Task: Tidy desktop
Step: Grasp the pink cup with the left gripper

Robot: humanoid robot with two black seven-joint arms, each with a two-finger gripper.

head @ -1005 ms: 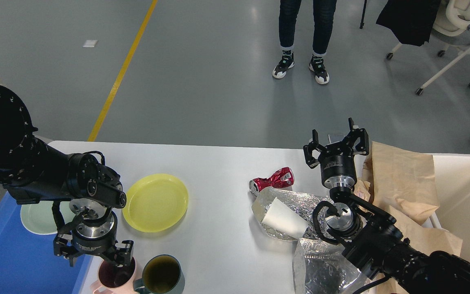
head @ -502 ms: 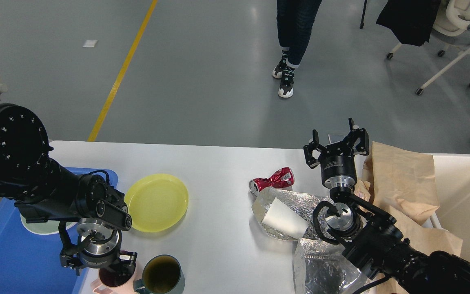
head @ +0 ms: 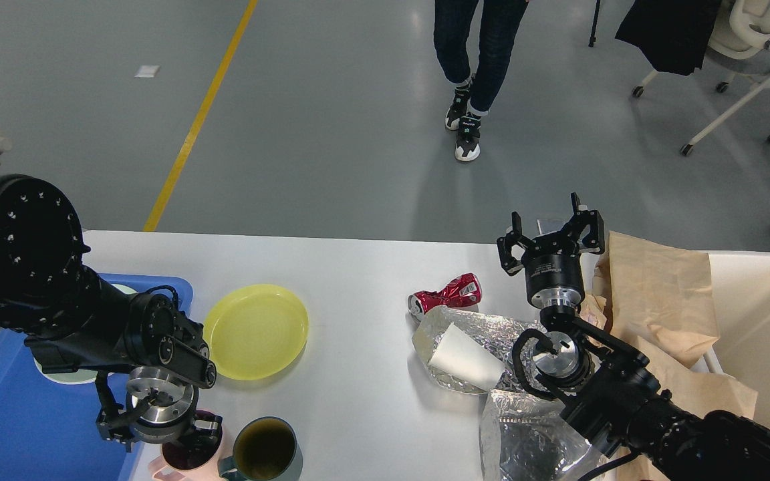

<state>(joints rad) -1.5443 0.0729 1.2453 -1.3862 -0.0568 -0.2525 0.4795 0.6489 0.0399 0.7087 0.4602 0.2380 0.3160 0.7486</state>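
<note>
Since a second ago: left gripper (head: 161, 437) lower and closer in, now down at the pink mug (head: 188, 457); right gripper (head: 551, 237) unmoved; person (head: 468, 67) on the floor beyond the desktop stepped left.

Step in hand, best guess: picking up the pink mug at the near-left edge of the desktop (head: 358, 267), likely bound for the blue tray (head: 17, 414) on the desktop's left end. Left claw sits right over the mug rim, seen dark and end-on, so cannot tell whether clenched on the rim or merely around it. Right claw clearly released, fingers spread, pointing up over the desktop's far-right part, holding nothing.

Next move calls for: confirmed grip on the rim, straight lift, clearance from the dark green mug (head: 265, 453) just beside it, then a short carry left over the tray wall. Pale green plate (head: 57, 371) already in the tray, mostly hidden by the arm.

Desktop itself: large, white, smooth, rounded corners, fills the lower middle of the view. Not tidy yet. Yellow plate (head: 256, 331) on its left-centre. Crushed red can (head: 445, 294) right of centre, touching crumpled foil (head: 472, 347) with a white paper cup (head: 462, 357) in it. More foil (head: 525, 434) at the near-right edge. Brown paper (head: 659, 307) over the cream bin (head: 766, 321) at the right end.
</note>
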